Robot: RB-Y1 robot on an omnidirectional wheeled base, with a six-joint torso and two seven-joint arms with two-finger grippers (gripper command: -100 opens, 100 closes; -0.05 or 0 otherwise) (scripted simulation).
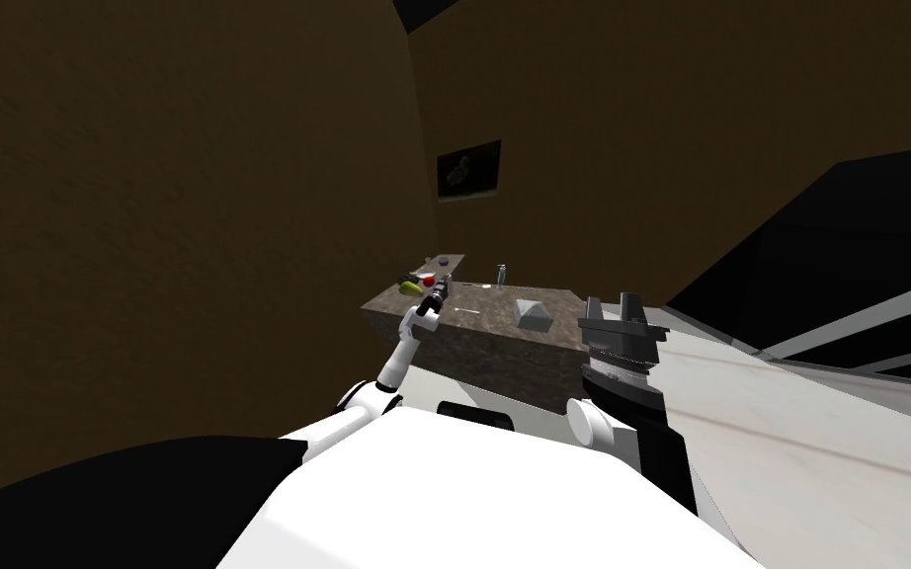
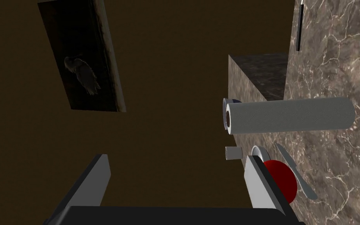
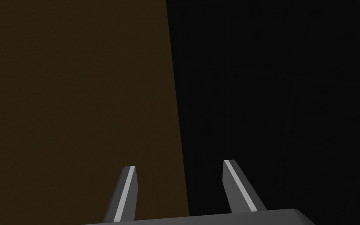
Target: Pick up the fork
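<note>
The fork (image 2: 297, 175), as I take it, is the slim grey utensil lying flat on the marbled bench (image 2: 339, 70); its tines cannot be made out. It lies just beside a red round thing (image 2: 284, 183) and near a paper towel roll (image 2: 288, 116) standing upright. A second thin dark utensil (image 2: 299, 27) lies well apart, farther along the bench, so which of the 2 is meant is not certain.

The left gripper (image 2: 177, 157) hovers at the bench's end, wide open and holding nothing, 1 finger (image 2: 259, 183) in front of the red thing. The right gripper (image 3: 179, 165) is raised off the bench, open and empty too.

The step in hand is the approach; no grasp has begun. Next, I judge, the left gripper must turn towards the bench top, straddle the fork's narrow handle, come down close to the surface and close without nudging the red thing.
</note>
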